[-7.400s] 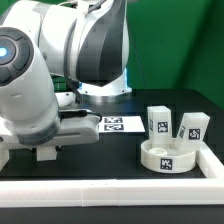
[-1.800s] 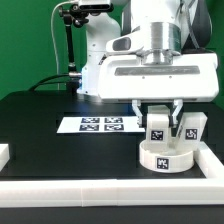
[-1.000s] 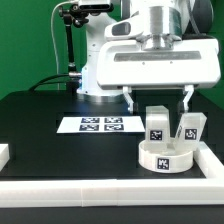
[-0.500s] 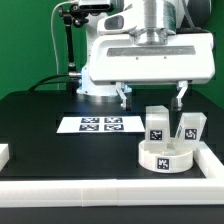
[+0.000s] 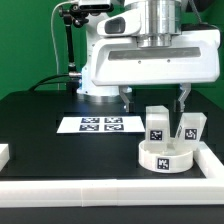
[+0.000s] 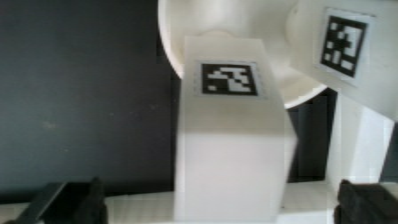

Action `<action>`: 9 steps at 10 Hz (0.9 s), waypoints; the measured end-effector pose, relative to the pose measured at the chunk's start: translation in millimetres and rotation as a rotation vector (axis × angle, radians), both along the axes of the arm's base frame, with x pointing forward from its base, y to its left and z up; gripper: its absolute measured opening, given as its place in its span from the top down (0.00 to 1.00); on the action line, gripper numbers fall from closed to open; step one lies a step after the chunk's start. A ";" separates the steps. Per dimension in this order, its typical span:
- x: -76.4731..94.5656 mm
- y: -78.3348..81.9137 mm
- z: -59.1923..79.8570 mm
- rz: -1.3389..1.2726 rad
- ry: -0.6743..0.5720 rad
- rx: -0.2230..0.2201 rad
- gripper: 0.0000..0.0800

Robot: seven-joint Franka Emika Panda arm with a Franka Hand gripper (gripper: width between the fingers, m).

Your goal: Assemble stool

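The white ring-shaped seat (image 5: 166, 156) lies on the black table at the exterior view's right, a tag on its front. Two white leg blocks stand in it, the left one upright and the right one tilted, each with a tag. My gripper (image 5: 152, 97) hangs open above and behind the left block, its dark fingertips (image 5: 126, 98) spread wide and empty. In the wrist view the left leg block (image 6: 237, 130) fills the middle, between the two fingertips (image 6: 71, 202). The seat's rim (image 6: 178, 40) lies beyond it, with the other block's tag (image 6: 345, 45).
The marker board (image 5: 98, 125) lies flat on the table left of the blocks. A long white border rail (image 5: 90, 188) runs along the front edge and turns up the right side (image 5: 214, 160). A black stand (image 5: 71, 45) rises at the back left before a green backdrop.
The gripper has opened wide and come up and across from the table's left side to above the left leg block. The left block has turned and the seat has shifted slightly left.
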State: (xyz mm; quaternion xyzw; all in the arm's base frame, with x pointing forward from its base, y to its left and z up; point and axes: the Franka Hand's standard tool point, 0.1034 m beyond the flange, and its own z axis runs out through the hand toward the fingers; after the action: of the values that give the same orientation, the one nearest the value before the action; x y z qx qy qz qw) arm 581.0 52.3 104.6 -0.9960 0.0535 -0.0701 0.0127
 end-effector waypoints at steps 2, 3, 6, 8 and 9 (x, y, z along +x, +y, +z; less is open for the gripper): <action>-11.7 3.8 -4.5 0.003 0.202 0.028 0.19; -2.6 1.2 -4.3 0.001 0.195 0.026 0.19; -4.8 -1.1 -10.9 -0.004 0.187 0.021 0.19; -8.3 1.8 -16.3 -0.006 0.182 0.018 0.20; -9.5 4.2 -18.6 -0.005 0.180 0.016 0.41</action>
State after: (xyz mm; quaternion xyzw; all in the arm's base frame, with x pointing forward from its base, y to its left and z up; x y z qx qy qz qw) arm 571.5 56.5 86.0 -0.9980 0.0576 0.0199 0.0158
